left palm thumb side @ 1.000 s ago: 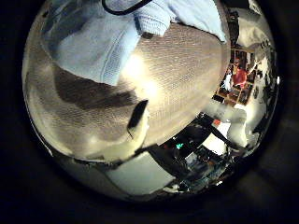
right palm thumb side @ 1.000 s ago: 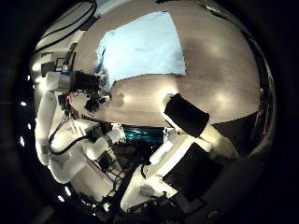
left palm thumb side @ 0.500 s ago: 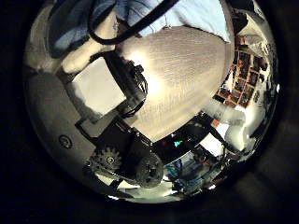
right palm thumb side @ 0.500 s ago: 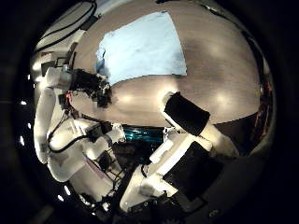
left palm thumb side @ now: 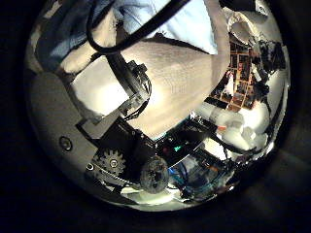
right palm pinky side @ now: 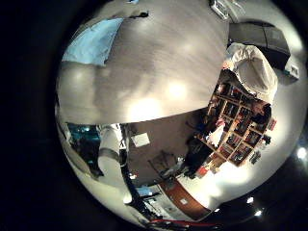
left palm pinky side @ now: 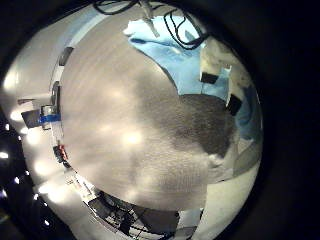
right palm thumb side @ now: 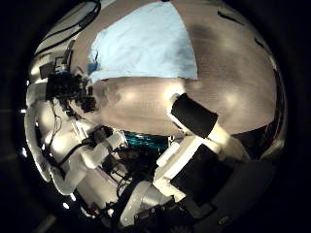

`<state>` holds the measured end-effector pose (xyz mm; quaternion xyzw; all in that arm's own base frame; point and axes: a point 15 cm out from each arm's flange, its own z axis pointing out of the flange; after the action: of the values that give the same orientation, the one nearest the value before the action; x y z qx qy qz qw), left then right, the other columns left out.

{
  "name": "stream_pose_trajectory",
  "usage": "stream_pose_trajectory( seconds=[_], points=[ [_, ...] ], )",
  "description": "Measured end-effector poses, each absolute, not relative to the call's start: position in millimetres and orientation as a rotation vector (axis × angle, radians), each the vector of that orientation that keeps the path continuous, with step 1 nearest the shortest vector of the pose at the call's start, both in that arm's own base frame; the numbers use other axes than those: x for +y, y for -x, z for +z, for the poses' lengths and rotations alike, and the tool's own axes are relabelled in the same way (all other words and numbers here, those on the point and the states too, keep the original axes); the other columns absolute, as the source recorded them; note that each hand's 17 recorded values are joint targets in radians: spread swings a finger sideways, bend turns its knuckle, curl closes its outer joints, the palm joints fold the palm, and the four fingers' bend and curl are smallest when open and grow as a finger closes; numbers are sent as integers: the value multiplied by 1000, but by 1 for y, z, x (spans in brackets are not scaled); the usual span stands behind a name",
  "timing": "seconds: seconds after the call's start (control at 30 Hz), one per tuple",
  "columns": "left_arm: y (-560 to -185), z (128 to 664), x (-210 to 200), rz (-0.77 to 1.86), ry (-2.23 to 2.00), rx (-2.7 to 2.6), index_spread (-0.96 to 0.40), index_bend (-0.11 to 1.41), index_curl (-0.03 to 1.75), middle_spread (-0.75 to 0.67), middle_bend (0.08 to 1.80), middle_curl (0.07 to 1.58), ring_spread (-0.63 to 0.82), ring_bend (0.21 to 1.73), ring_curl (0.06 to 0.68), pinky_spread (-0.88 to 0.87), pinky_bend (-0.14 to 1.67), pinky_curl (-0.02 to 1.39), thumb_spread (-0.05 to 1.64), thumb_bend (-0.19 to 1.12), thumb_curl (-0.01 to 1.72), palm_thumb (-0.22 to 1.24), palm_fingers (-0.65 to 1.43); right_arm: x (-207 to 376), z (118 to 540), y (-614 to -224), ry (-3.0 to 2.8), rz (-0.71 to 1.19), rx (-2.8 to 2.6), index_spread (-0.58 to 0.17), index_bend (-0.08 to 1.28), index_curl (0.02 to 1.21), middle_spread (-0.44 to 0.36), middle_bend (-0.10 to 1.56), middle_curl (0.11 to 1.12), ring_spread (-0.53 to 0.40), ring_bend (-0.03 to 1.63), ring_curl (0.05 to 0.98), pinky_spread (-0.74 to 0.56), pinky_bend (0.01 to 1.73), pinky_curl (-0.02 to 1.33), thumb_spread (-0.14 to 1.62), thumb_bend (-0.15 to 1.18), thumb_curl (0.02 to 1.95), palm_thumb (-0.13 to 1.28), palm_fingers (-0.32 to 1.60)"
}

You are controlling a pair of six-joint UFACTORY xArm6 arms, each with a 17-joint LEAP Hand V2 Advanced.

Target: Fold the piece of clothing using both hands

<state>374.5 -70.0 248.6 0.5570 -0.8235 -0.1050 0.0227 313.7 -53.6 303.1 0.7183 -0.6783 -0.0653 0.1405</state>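
a wooden table [right palm thumb side: 233, 78] seen only from cameras on the two robot palms — there is no overview here.

nearest, in the right thumb-side palm view, the right hand [right palm thumb side: 194, 115] shows a black and white fingertip lying relaxed over bare wood, gripping nothing. just past it the piece of clothing [right palm thumb side: 146, 44], pale blue, lies flat on the table with one straight edge facing that palm. it looks roughly rectangular, but which side is longer, and which end is collar or hem, i cannot tell.

at the cloth's far side edge stands the left hand [right palm thumb side: 70, 89], a black and white hand on its white arm. it is right beside that edge, perhaps touching it; the contact point is too small to judge. from its own thumb-side palm view the fingers [left palm thumb side: 117, 87] look partly bent above wood, with the cloth just beyond them, so it seems to hold nothing.

in the left little-finger view the cloth shows only at the upper right, by the fingertips [left palm pinky side: 210, 70].

judgement: the left hand is nearer its edge; the right must reach forward to its own edge before a two-handed lift and fold.
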Motion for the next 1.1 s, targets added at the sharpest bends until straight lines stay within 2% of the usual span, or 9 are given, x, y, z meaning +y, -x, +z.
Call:
stream_pose_trajectory(
  seconds=[0.33, 0.6, 0.7, 0.93, 1.1],
  points=[
    [-376, 269, -71, -339, -1707, -2554, -683, 675, 1115, -505, 1085, 966, -447, 1337, 502, -687, 931, 499, 1071, -11, 648, 792, 1092, -17, 253, -356, -2120, -146, -1901, -267, 147, 258, -84, 330, 398, -136, 820, 232, 109, 795, 43, 1098, -37, 356, 477, 250],
    [-386, 282, -73, -326, -1711, -2564, -709, 640, 1179, -519, 1073, 986, -446, 1338, 501, -699, 916, 524, 1069, -11, 673, 788, 1093, 3, 190, -338, -2094, -191, -1824, -218, 160, 271, -64, 358, 405, -113, 808, 240, 133, 796, 60, 1047, -29, 340, 433, 219],
    [-390, 285, -73, -333, -1709, -2561, -715, 631, 1193, -522, 1069, 991, -446, 1337, 500, -702, 910, 531, 1069, -11, 678, 787, 1095, 7, 185, -336, -2091, -192, -1813, -212, 163, 276, -64, 368, 407, -111, 809, 243, 137, 790, 64, 1042, -28, 338, 432, 222],
    [-393, 296, -75, -334, -1710, -2564, -727, 613, 1220, -529, 1059, 1001, -446, 1335, 500, -708, 896, 545, 1068, -13, 685, 781, 1098, 9, 176, -349, -2118, -150, -1844, -217, 181, 298, -87, 397, 417, -145, 834, 255, 122, 756, 60, 1032, -24, 337, 439, 286],
    [-390, 303, -73, -343, -1709, -2562, -734, 602, 1235, -532, 1053, 1007, -446, 1333, 499, -709, 887, 554, 1068, -12, 687, 779, 1101, 10, 175, -360, -2128, -109, -1888, -261, 191, 328, -148, 476, 452, -227, 923, 286, 3, 750, 43, 1037, -14, 347, 489, 480]
  ],
)
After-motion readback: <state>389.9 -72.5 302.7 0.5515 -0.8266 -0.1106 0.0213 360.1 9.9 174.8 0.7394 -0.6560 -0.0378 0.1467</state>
